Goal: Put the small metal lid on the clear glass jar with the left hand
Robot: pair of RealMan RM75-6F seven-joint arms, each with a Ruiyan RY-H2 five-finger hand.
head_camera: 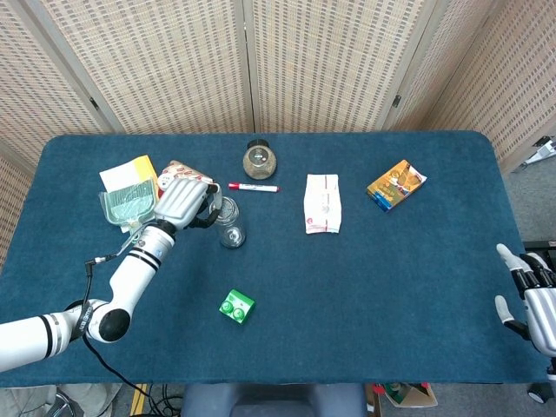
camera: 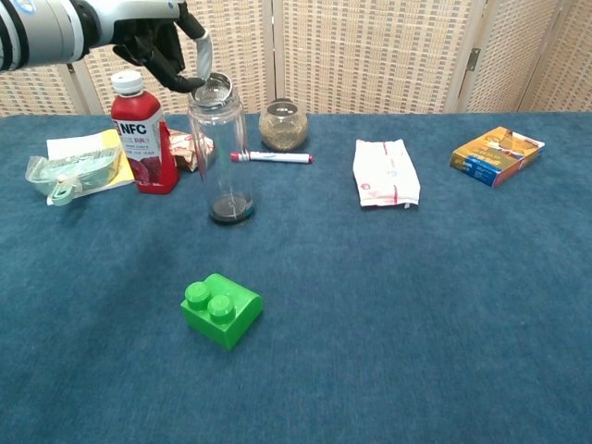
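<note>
Small metal lid (camera: 215, 89) sits tilted at the mouth of the clear glass jar (camera: 219, 153), its left edge pinched in the fingertips of the left robot hand (camera: 157, 48); the other fingers curl over it. Not seated flat yet, judging by the tilt. Jar stands upright on the tabletop (camera: 388, 305), slightly left of centre, tall and narrow with a dark base.

Risks: if the lid is let go while canted, it could slide off the rim and drop to the tabletop, or into the jar if it is smaller than the mouth. A sideways push from the fingers could tip the tall jar, since nothing steadies it. NFC juice bottle (camera: 142, 134) stands just beside the jar at 9 o'clock, so the forearm or a falling jar could knock it. Red-capped marker (camera: 271, 157) lies at about 1 o'clock from the jar, and a green toy brick (camera: 221, 309) at 6 o'clock.

Right robot hand (head_camera: 532, 295) hangs off the tabletop's right edge, fingers apart, holding nothing.
</note>
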